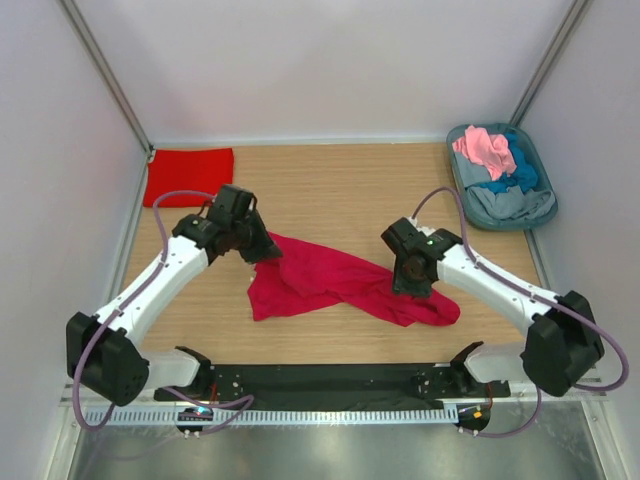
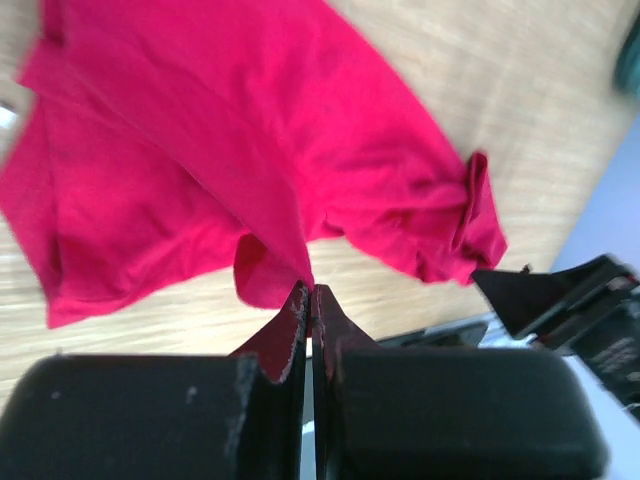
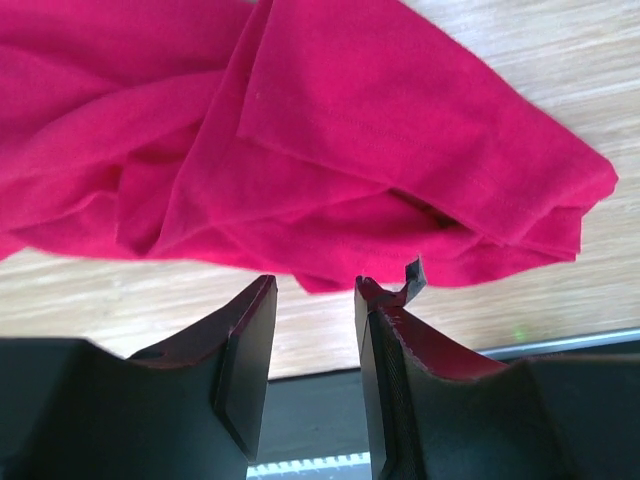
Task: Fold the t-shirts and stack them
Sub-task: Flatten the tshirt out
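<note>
From above, a crimson shirt (image 1: 330, 280) lies crumpled and pulled into a long band across the middle of the table (image 1: 340, 190), with its right end bunched near the right arm and its left end drawn toward the left arm. A red shirt (image 1: 188, 175) sits folded flat in the far left corner. The tub (image 1: 549, 190) at the far right holds pink (image 1: 485, 150), blue (image 1: 522, 172) and grey (image 1: 500, 207) shirts in a heap. The left jaws sit at the crimson shirt's left end, the right jaws over its right part. The left wrist view shows the left jaws pressed fully together, pinching a small peak of the crimson shirt's (image 2: 230, 150) edge, while the cloth spreads away in wrinkled folds. The right wrist view shows the right jaws partly open with nothing between them, the shirt's (image 3: 400, 130) layered, creased edge just beyond their tips
</note>
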Robot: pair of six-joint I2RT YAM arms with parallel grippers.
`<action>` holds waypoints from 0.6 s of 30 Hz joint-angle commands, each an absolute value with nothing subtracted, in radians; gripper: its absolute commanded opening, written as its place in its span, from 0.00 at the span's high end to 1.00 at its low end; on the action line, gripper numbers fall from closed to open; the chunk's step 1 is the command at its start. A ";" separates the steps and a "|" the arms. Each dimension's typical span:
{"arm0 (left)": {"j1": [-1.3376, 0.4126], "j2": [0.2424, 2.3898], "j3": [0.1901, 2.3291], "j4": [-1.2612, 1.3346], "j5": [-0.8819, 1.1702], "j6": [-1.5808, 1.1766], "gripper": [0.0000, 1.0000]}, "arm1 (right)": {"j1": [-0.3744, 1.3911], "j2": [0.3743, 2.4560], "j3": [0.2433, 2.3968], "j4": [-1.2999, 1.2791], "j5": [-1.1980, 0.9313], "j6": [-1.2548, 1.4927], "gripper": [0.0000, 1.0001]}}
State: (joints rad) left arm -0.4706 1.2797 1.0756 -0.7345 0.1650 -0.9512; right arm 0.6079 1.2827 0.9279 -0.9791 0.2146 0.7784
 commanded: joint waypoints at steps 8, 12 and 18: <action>-0.359 1.298 1.138 -0.856 0.147 -0.908 1.00 | 0.611 1.495 1.051 -0.855 0.399 0.669 0.56; -0.356 1.295 1.140 -0.854 0.152 -0.910 1.00 | 0.612 1.515 1.025 -0.802 0.373 0.663 0.56; -0.357 1.304 1.144 -0.844 0.164 -0.899 1.00 | 0.611 1.534 1.006 -0.766 0.362 0.634 0.56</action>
